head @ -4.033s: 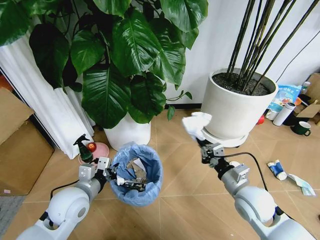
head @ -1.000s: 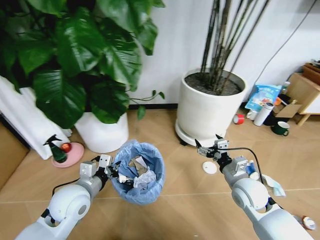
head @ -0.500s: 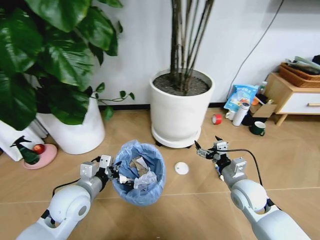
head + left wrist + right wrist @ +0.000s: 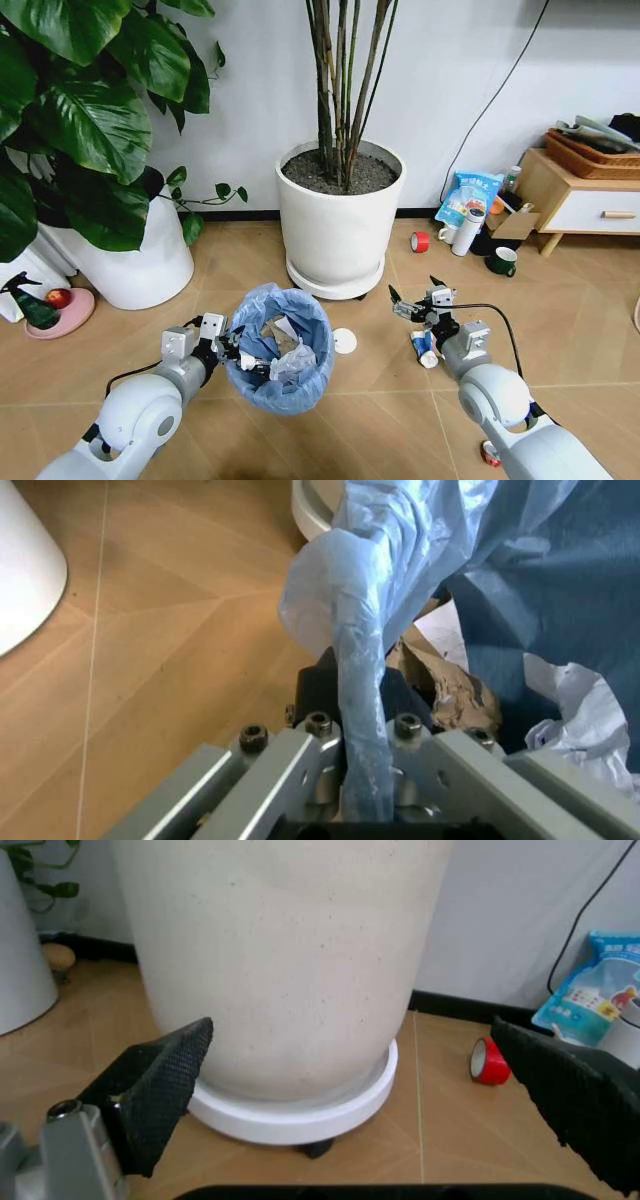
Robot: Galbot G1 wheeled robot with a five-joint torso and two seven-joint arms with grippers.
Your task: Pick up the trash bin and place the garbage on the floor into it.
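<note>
I've got the left gripper (image 4: 222,345) pinching the trash bin (image 4: 281,345) rim, right gripper (image 4: 414,301) spread and empty, so next it probably reaches for the white disc (image 4: 344,341).

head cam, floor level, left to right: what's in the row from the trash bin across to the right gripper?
left gripper → trash bin → white round disc → right gripper

We see a bright, evenly lit room with soft shadows under the white plant pot (image 4: 340,232), mild wide-angle bending at the head view's edges, and blur on the close blue bag (image 4: 365,667) and black fingers (image 4: 165,1084).
</note>
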